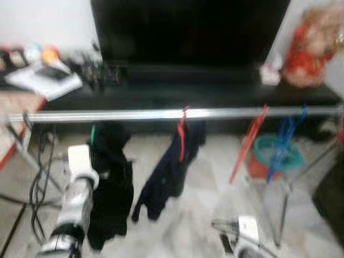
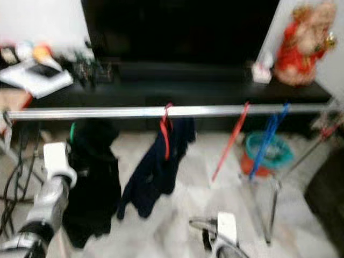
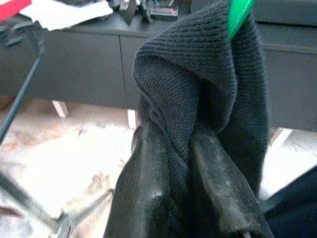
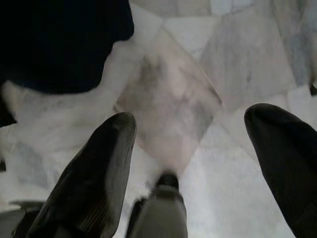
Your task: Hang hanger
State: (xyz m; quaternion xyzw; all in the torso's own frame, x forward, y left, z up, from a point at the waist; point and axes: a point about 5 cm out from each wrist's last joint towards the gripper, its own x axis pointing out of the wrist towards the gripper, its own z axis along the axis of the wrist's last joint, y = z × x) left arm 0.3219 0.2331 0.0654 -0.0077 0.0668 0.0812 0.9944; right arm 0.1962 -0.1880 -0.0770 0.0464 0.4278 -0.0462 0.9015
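My left claw [image 3: 193, 173] is clenched on the black sweater [image 1: 110, 188] w/ its green hanger [image 3: 238, 17], held just under the silver rail [image 1: 161, 114], left of the navy garment [image 1: 169, 172], while my right claw [image 4: 198, 148] hangs released over the floor [image 4: 237, 59].

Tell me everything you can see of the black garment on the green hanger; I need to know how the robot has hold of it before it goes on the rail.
The black garment is a ribbed knit, bunched and folded over a green hanger whose plastic shows at its top. The left gripper is shut on it, both black fingers pressed into the cloth. It hangs limp just below the silver rail, beside a dark blue garment on a red hanger. Its lower end droops toward the marble floor; the hook is not yet over the rail.
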